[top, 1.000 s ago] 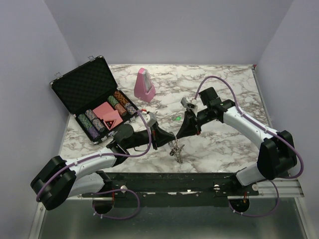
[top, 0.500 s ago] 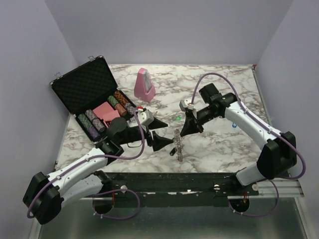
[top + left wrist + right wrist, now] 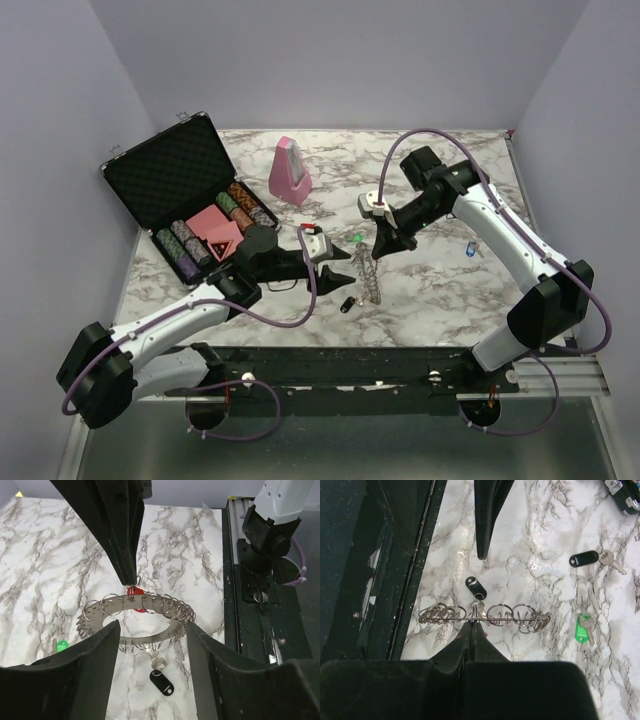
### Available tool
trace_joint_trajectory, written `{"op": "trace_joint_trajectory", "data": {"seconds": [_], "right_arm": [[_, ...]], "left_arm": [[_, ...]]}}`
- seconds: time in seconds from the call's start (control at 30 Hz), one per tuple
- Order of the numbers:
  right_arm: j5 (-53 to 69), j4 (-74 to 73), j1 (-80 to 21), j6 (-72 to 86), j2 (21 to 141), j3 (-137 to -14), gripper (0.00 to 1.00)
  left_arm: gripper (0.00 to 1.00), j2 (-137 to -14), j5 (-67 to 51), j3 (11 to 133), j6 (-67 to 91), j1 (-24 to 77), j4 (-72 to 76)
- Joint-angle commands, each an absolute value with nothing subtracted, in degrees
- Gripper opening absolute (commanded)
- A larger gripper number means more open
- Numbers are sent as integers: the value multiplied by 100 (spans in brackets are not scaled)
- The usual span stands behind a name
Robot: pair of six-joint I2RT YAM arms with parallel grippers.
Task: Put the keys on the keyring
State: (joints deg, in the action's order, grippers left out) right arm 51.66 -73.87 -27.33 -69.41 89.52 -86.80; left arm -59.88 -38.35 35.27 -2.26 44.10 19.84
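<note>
Right gripper (image 3: 471,626): jaws clenched on the rim of the keyring (image 3: 480,615), which hangs on edge directly beyond its fingertips, above the marble table (image 3: 440,290).

Left gripper (image 3: 152,630): jaws released and spread, grasping nothing. The ring stands just ahead of its fingertips, framed between the two fingers.

A black-capped key (image 3: 161,682) lies on the table, well below the ring and the left fingers; it is not threaded on.

A green-capped key (image 3: 582,627) lies on the table beside the right gripper, apart from the ring
</note>
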Motion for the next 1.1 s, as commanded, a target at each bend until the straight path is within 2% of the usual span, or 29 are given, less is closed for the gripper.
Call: {"op": "trace_joint_trajectory", "data": {"seconds": [0.0,0.07,0.13,0.27,0.53,1.07], "right_arm": [[5027,-7971,-2769,-7145,9131,-9026,0],[5045,-7980,-2769,-7146,9167,-9035,0],[5036,-7963,-2760,-7119,9176,-9026,0],[5071,-7901,-2777,-7066,9141,-8983,0],[5203,-7928,-2777,-7093,9167,-8991,0],[5379,-8042,-2777,-7225,9193,-9000,0]], "left_arm": [[59,-6345,-3393,3665,-343,4561,2670],[57,-6503,-3384,3647,-290,4605,2960],[51,-6653,-3340,3717,-238,4667,3076],[48,-6855,-3269,3797,-185,4755,3243],[35,-7154,-3077,3964,-185,4869,3068],[35,-7339,-2716,4122,-360,4896,2681]]}}
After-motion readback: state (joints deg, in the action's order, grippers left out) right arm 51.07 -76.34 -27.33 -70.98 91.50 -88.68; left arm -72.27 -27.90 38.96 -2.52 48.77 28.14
